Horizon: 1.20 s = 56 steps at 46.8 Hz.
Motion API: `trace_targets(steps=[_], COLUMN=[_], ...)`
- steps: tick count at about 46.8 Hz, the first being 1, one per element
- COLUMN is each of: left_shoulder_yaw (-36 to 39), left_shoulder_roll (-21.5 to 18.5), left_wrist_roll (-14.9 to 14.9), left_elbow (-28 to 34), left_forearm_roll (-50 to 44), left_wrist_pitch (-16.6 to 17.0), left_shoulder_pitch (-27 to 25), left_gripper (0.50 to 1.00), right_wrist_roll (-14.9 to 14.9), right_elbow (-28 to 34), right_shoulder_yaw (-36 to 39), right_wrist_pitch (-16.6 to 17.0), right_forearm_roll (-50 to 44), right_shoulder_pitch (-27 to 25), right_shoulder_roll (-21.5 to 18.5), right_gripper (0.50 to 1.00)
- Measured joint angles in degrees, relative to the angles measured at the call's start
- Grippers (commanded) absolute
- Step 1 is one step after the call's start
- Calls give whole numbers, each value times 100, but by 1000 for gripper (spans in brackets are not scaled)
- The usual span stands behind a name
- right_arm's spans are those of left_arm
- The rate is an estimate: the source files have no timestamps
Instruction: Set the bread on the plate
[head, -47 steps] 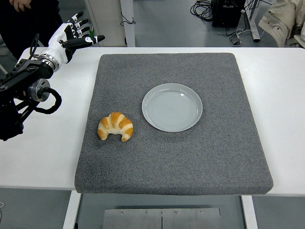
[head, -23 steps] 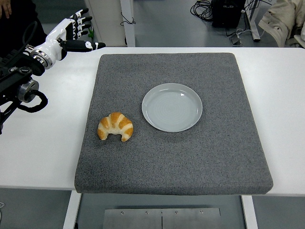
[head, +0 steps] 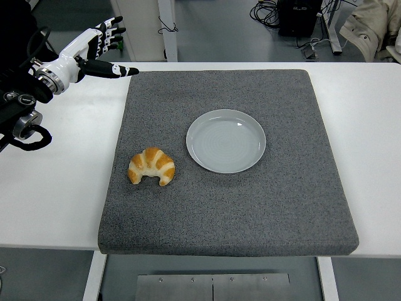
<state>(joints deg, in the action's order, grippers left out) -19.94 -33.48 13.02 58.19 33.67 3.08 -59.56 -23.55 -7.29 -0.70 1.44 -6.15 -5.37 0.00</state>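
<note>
One croissant (head: 151, 166) lies on the grey mat (head: 250, 207), just left of the plate (head: 226, 141) and a little nearer the table edge (not touching it). Beyond, off the mat's far left corner, the left hand (head: 94, 53) hovers, fingers spread, holding nothing.

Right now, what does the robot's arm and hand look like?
Only the left arm shows: black, with silver round joints and a looping black cable. Its left hand has a white shell and five black fingers with small white patches.
</note>
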Motion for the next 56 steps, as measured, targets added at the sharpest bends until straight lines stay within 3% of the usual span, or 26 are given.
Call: trace_targets(steps=[9,17,27,40,49,56], left_shoulder_yaw=[8,37,278,339,431,436], left_shoulder_roll=[-332,-353,-363,-580,-1043,-1157], left_wrist_roll=[1,1,-48,-921,-1052,-1193], left_elbow=[504,566,635,1162,1730,1906], left_forearm_roll=[0,1,268,1132,1544,1910], left_wrist_pitch=[-9,-80,-707,-1299,-1351,-1440], left_shoulder_pitch=[11,-46,-137,-138,-168,-176], left_gripper=[972,972,969,966,966,965], right_wrist_roll=[0,0,0,0,0,0], right_elbow=[0,0,0,0,0,0], right_shoulder_yaw=[0,0,0,0,0,0], right_wrist_pitch=[0,-2,-2,-3,-3,-3], right_forearm_roll=[0,0,0,0,0,0], right_shoulder_pitch=[1,1,0,-1,1,1], right_shoulder_roll=[0,0,0,0,0,0], right_gripper=[1000,1000,1000,1000,1000,1000])
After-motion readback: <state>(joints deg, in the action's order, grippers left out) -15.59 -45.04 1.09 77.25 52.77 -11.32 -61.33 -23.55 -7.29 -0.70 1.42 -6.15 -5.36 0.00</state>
